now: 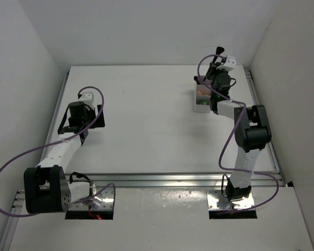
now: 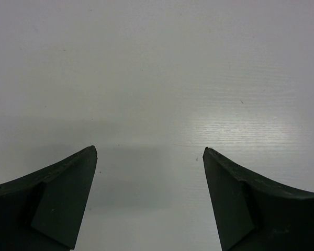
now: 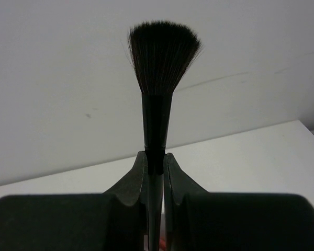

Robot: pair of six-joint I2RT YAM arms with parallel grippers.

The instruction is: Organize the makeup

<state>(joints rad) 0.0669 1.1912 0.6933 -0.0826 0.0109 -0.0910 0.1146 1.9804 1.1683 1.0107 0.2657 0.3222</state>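
Between the closed fingers of the right claw (image 3: 155,157) sits a black-handled brush (image 3: 158,99), pinched on its handle. Its long axis runs roughly upright, across the claw's own line. The fanned bristles stand well above the fingertips, and the handle passes down between them toward the box. The wrist view shows only the wall and a strip of bench (image 1: 146,120) beyond the brush, so nothing that could receive the brush lies in front of it.

From above, the translucent box (image 1: 200,108) lies just behind and below that claw, on the side toward the arm's own base. Small peach and green makeup pieces (image 1: 203,94) show inside it, too small to name. Which compartment they fill cannot be told.

The coming move therefore seems to turn on one relation: the box is below the claw, at the handle end, not the bristle end. The brush would probably go in handle-first when the claw opens.

Far off to that claw's left, the left claw (image 2: 149,151) hangs with its fingers spread wide over bare bench, gripping nothing. The right arm is plainly the nearer one.
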